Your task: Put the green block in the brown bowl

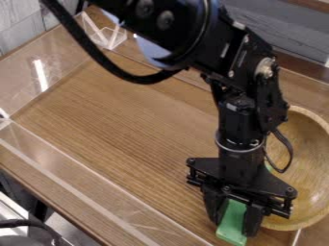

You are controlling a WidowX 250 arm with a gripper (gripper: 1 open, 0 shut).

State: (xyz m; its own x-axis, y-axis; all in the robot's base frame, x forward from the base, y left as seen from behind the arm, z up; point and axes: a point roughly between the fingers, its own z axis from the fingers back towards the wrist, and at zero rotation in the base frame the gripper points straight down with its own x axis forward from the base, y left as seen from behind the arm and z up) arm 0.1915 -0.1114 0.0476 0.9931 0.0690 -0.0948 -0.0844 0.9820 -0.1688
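Soft, even daylight, low-resolution and slightly blurry, with glare on clear plastic walls (pixel 52 72).

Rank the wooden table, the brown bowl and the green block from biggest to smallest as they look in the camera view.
1. wooden table, filling most of the frame.
2. brown bowl, partly cut off at the right edge and hidden by the arm, yet clearly wider than the block.
3. green block, a small piece between the fingers of the gripper.
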